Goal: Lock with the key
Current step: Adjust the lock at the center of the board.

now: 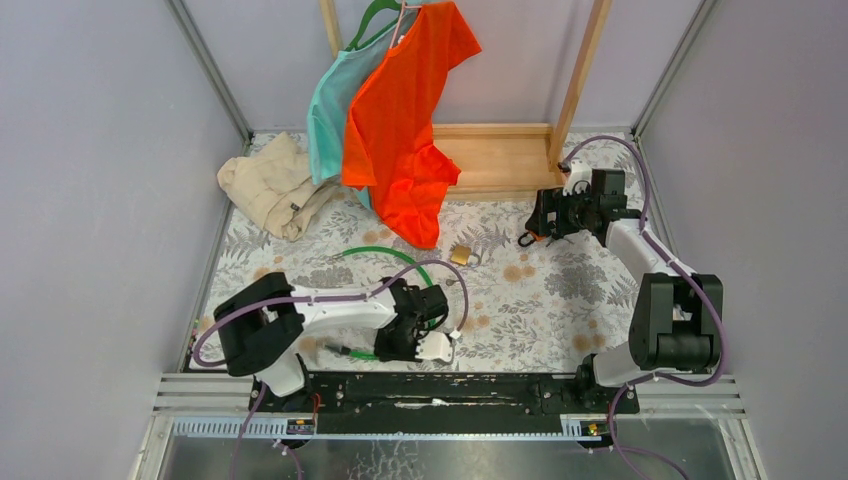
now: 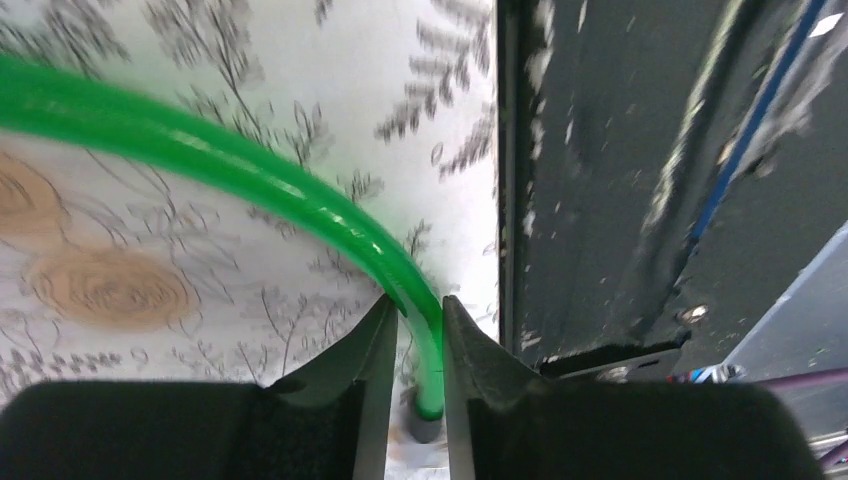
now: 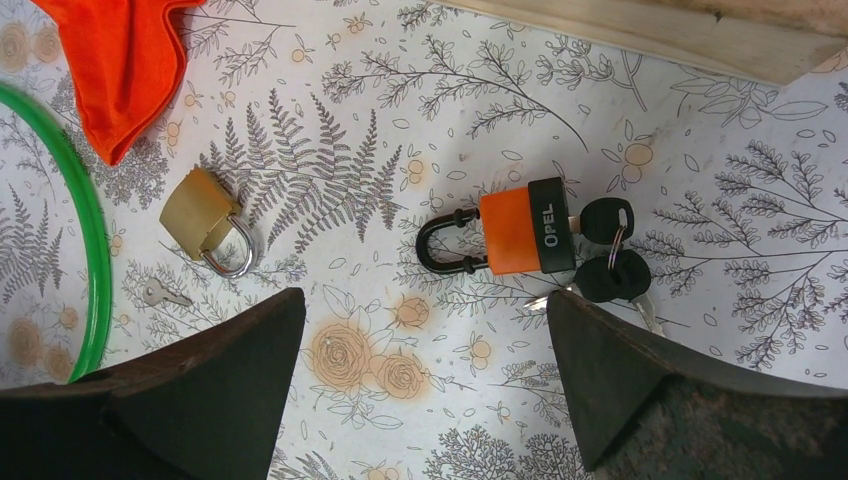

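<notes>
Orange padlock (image 3: 510, 232) lies untouched, key (image 3: 605, 217) inserted (turn pending, I judge); right tool (image 3: 425, 310) apart above it, left tool (image 2: 417, 305) clamped on green hose (image 2: 250, 170).

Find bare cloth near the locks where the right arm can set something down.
Free: the fern-print strip between the brass padlock and the orange padlock, and the rose patch just below it, under the open right gripper. Crowded: the black-headed keys at the orange padlock's base; the loose key and green cable by the brass one.
</notes>
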You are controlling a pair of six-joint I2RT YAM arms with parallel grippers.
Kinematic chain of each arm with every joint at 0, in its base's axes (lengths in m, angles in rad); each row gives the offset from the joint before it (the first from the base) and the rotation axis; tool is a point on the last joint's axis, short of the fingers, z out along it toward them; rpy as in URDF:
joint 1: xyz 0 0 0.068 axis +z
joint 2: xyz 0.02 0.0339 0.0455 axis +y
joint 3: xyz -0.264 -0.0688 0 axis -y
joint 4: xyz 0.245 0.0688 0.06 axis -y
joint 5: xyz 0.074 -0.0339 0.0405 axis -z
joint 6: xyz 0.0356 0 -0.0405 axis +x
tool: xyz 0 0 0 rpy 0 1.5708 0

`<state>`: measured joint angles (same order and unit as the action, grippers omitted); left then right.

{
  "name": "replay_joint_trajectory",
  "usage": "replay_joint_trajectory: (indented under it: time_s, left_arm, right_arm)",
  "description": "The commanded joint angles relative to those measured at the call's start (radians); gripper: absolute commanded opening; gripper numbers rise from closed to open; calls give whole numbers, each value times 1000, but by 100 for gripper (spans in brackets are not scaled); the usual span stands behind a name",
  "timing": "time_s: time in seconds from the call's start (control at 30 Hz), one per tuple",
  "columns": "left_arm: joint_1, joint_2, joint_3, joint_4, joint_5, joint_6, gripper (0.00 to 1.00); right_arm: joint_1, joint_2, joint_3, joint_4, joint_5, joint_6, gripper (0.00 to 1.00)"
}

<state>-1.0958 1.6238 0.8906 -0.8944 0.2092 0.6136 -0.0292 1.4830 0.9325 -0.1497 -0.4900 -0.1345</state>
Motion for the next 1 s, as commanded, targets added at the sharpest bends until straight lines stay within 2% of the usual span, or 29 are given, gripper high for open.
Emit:
replay_joint_trajectory:
  time_s: [0.0, 0.27, 0.37, 0.53, 0.63, 0.7, 0.77, 0.97]
  left_arm:
    - [-10, -60, -59, -90, -100, 45, 2]
    - [-9, -243, -218, -72, -337, 200, 0]
    - [-9, -271, -274, -37, -387, 239, 4]
    - [-7, -296, -319, 24, -434, 221, 21]
    - [8, -333, -327, 42, -481, 186, 38]
    - [26, -375, -329, 44, -506, 163, 56]
    - [57, -431, -324, 47, -489, 149, 65]
    - [264, -652, -312, 79, -325, 144, 82]
  right_arm:
    - [-5, 19, 36, 0, -22, -9, 98]
    - [0, 34, 19, 34, -137, 29, 95]
    - [43, 11, 1, 58, -151, 35, 93]
    - [206, -1, 5, 66, -117, 8, 92]
    - [323, 38, 33, 61, -117, -5, 91]
    - [396, 83, 68, 48, -115, -8, 88]
    - [464, 136, 111, 37, -107, -10, 87]
    - [626, 314, 284, 13, -36, 19, 84]
